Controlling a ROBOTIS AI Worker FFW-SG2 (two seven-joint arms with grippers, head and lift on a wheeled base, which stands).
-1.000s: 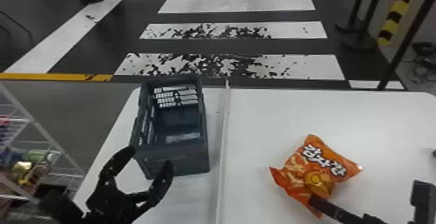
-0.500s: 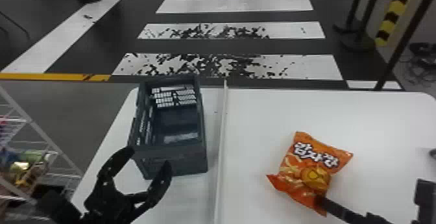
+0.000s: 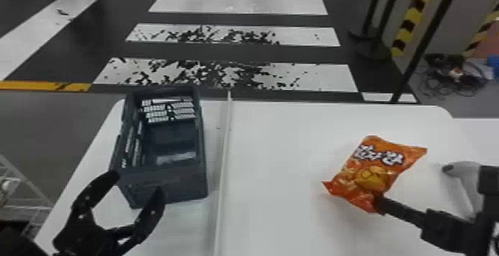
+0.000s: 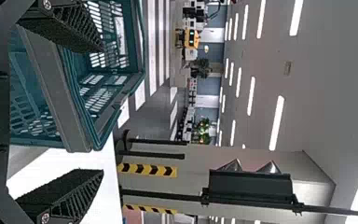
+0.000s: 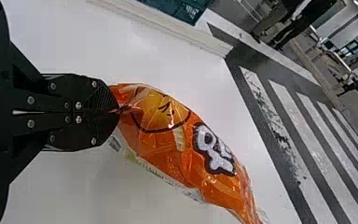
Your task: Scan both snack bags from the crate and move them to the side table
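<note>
One snack bag [image 3: 375, 173] pinched in right claw [image 3: 380, 204], left claw [image 3: 137, 184] open; white strip [image 3: 223, 155] between bag and crate [image 3: 182, 183]

Head view: high, set back; looks forward and down over table [image 3: 274, 155], crate [image 3: 169, 188], bag [image 3: 375, 173], floor stripes [image 3: 237, 5] beyond. Left wrist view: near crate, turned sideways; faces out past it toward stripes, room, ceiling [image 4: 326, 56]. Right wrist view: close behind bag, slanted; looks forward, down across table. All three share crate, stripes; head and right wrist share bag.
</note>
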